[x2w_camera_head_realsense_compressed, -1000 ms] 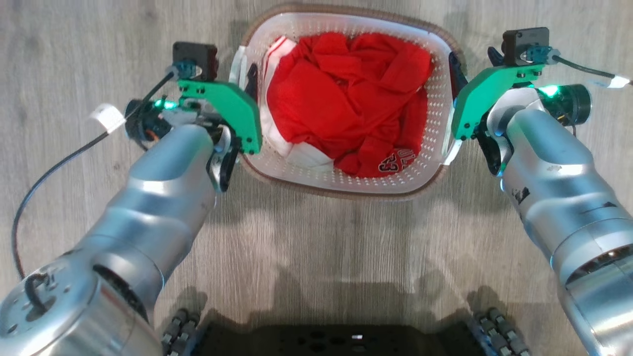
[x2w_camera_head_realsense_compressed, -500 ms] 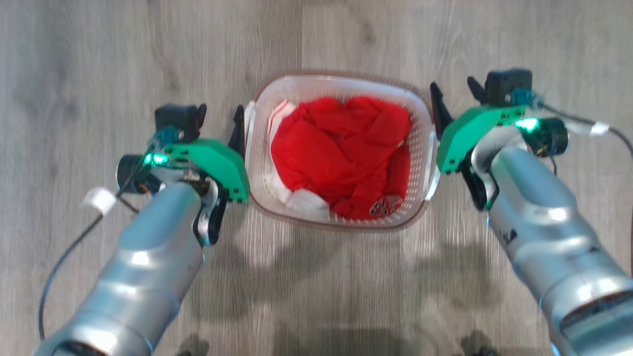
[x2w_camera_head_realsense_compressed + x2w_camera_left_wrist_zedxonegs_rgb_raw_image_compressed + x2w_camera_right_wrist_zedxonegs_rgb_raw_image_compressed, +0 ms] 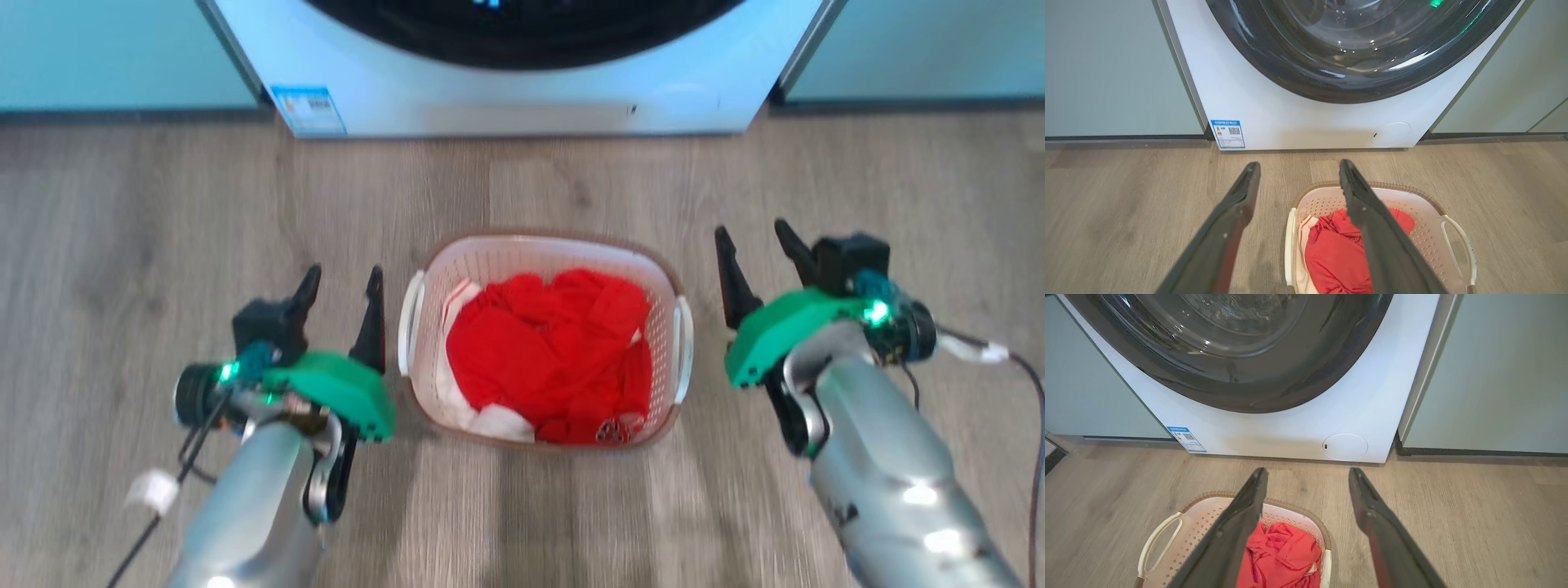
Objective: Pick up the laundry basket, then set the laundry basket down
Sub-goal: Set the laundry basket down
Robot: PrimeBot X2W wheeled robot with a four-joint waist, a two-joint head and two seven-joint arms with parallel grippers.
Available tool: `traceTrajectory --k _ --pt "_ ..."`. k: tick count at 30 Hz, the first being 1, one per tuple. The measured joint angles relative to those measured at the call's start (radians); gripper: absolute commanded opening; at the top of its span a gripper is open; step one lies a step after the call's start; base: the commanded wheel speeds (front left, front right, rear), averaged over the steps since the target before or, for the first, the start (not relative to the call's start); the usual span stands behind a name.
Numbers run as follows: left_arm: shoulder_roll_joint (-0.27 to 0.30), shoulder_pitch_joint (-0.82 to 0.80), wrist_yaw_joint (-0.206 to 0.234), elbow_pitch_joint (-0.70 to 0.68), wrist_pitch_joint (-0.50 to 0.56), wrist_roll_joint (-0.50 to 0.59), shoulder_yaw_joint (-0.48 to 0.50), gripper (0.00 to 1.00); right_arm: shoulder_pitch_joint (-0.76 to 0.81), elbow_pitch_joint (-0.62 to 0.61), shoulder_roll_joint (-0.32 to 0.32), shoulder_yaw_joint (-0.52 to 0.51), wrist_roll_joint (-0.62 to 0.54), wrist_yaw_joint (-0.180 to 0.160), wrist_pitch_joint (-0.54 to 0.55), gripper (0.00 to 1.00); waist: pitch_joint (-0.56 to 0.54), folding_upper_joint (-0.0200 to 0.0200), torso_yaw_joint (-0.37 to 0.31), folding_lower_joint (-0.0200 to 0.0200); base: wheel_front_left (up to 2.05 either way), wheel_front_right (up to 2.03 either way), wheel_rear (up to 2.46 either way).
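Wood-look floor [image 3: 122, 204] before a white washing machine [image 3: 522, 98]. At the centre of the head view, the laundry basket [image 3: 498, 245] stands on the floor, holding red garments [image 3: 555, 351] over some white cloth. The left end effector [image 3: 344, 273], lower left, and the right end effector [image 3: 749, 230], at right, flank the basket, fingers spread wide and holding nothing. The wrist views add the dark glass door [image 3: 1355, 49] and a round cover [image 3: 1345, 447]. The blurred head view crops the door at its top edge. Print on one garment is unreadable.
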Motion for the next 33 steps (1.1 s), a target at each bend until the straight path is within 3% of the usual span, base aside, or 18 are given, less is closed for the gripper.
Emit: traceTrajectory --k 15,33 --pt "-0.043 0.311 -0.044 -0.258 0.000 0.153 0.198 1.00 0.316 -0.374 0.006 -0.047 -0.030 0.000 0.000 1.00 -0.174 -0.0001 -0.028 0.0000 0.00 0.00 0.00" --pt "-0.053 0.492 -0.050 -0.429 0.000 0.199 0.283 1.00 0.490 -0.521 0.011 -0.108 -0.069 0.000 0.000 1.00 -0.226 -0.0001 -0.068 0.0001 0.00 0.00 0.00"
